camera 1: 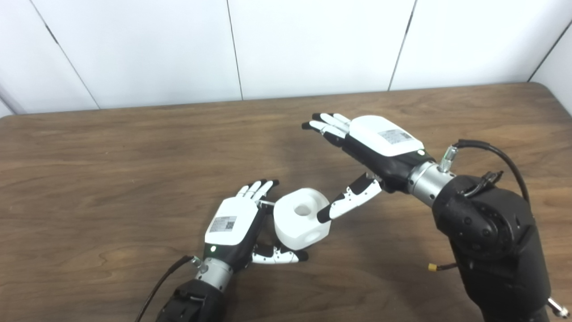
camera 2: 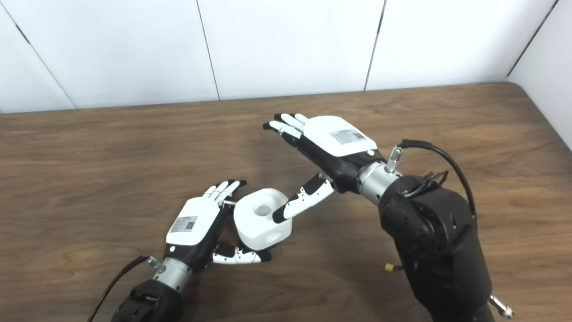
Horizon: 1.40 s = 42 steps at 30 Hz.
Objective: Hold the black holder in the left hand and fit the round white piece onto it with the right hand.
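while the white piece (camera 1: 302, 218) sits on the black holder against the left robot hand (camera 1: 236, 226), only part of the holder can be seen in either view. left robot hand is open, fingers reaching past the piece's far side, thumb lying along its near base, touching or just beside it, not clamped. right robot hand (camera 1: 362, 152) is open too, holding nothing, raised above the surface right of the piece, thumb tip pointing down at the piece's right edge, near or touching. piece has a round hole on top. risks, judged: thumb poke could shove the piece into the left fingers or tip it; with the holder mostly hidden the fit is hard to judge; a loose left cradle lets the piece slide.
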Each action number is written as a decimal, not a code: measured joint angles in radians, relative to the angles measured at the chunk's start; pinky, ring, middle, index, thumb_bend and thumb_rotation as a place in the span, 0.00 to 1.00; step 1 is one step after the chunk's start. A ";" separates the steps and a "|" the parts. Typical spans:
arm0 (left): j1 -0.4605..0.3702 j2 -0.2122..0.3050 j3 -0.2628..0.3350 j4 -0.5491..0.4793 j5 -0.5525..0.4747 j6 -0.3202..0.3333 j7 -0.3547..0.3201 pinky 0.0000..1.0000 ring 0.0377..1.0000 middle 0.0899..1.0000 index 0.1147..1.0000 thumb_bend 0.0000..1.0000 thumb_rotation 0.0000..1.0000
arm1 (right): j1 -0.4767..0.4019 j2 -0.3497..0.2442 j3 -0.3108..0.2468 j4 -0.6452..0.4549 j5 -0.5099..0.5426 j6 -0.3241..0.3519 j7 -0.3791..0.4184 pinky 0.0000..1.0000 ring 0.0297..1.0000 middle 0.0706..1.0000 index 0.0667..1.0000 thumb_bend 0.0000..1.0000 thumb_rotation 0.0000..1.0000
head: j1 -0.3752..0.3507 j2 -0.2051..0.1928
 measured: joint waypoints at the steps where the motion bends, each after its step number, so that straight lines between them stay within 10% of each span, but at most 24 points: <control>1: 0.000 0.000 0.003 -0.005 -0.004 0.002 -0.011 0.97 0.98 0.96 1.00 1.00 0.50 | 0.000 0.000 0.000 0.003 0.000 0.000 0.000 0.93 1.00 1.00 0.96 1.00 0.51 | 0.000 0.000; 20: -0.006 0.004 0.056 -0.293 0.061 0.252 -0.495 0.97 1.00 0.97 1.00 1.00 0.50 | -0.005 -0.003 -0.033 0.013 0.018 0.005 -0.003 0.91 1.00 1.00 0.96 1.00 0.50 | 0.008 -0.011; 42: 0.003 -0.032 0.155 -0.331 0.150 0.254 -0.577 1.00 1.00 1.00 1.00 1.00 0.46 | -0.029 -0.035 -0.039 0.011 0.039 0.046 0.005 0.89 1.00 1.00 0.98 1.00 0.53 | 0.003 -0.025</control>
